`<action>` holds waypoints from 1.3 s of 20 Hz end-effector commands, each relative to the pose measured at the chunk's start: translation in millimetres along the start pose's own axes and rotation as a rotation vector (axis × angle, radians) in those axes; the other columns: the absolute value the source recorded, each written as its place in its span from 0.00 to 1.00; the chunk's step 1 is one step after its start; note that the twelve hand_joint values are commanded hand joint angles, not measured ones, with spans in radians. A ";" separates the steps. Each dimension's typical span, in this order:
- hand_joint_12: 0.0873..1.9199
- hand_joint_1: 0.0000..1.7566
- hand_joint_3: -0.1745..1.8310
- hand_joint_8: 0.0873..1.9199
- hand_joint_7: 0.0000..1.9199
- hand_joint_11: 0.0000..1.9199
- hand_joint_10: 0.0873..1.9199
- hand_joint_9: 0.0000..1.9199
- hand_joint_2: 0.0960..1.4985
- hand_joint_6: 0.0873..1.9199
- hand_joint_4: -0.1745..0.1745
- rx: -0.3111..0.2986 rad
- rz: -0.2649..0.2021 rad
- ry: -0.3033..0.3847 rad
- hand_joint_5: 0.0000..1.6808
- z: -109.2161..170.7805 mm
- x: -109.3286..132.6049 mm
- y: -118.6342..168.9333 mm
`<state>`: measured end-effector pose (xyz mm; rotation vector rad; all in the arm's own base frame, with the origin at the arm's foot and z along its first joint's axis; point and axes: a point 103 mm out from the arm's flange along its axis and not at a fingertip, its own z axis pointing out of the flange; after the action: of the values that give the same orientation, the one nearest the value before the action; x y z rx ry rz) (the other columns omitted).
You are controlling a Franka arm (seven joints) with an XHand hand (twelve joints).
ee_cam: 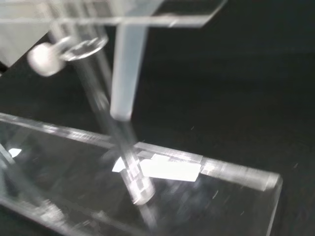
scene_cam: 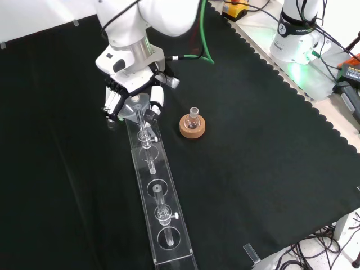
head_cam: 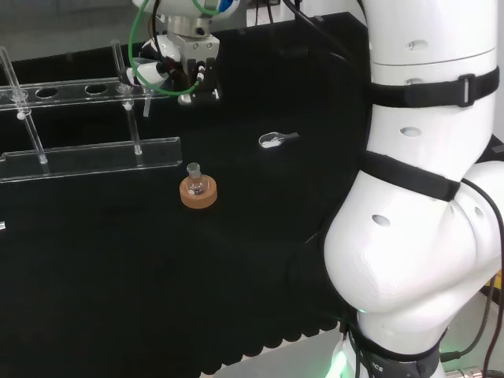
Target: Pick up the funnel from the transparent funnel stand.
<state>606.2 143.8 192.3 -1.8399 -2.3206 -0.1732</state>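
The transparent funnel stand (scene_cam: 164, 209) is a long clear rack with a holed top rail (head_cam: 71, 89) over a base plate (head_cam: 87, 157). The clear funnel (scene_cam: 137, 107) sits in the rack's end hole nearest the arm. Its stem (ee_cam: 125, 73) hangs down and ends above the base plate (ee_cam: 206, 196). The hand (scene_cam: 130, 93) is right over that end of the rack, and in the front view its fingers (scene_cam: 112, 104) and thumb (scene_cam: 156, 101) curl against either side of the funnel's cone. In the head view the hand (head_cam: 187, 67) hovers at the rail's right end.
A small glass flask (scene_cam: 194, 115) stands on a cork ring (scene_cam: 192, 128) beside the rack, also seen as the cork ring (head_cam: 198, 194) in the head view. A small scoop (head_cam: 276, 140) lies on the cloth to its right there. Posts and white-headed screws stand along the rack.
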 end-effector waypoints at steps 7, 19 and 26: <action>0.34 0.41 0.29 0.87 0.67 0.99 0.57 0.91 0.68 0.89 0.00 -0.345 -0.044 -0.476 0.50 -55.6 32.5 -12.8; 0.36 0.55 0.57 0.82 0.72 1.00 0.57 0.93 0.48 0.82 0.50 -0.283 -0.059 -0.583 0.54 -209.9 44.1 -93.9; 0.39 0.59 0.66 0.82 0.74 1.00 0.58 0.95 0.39 0.80 0.45 -0.209 -0.050 -0.420 0.56 -278.2 69.3 -162.3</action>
<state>535.8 130.8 405.4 -2.2242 -2.8699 -0.0018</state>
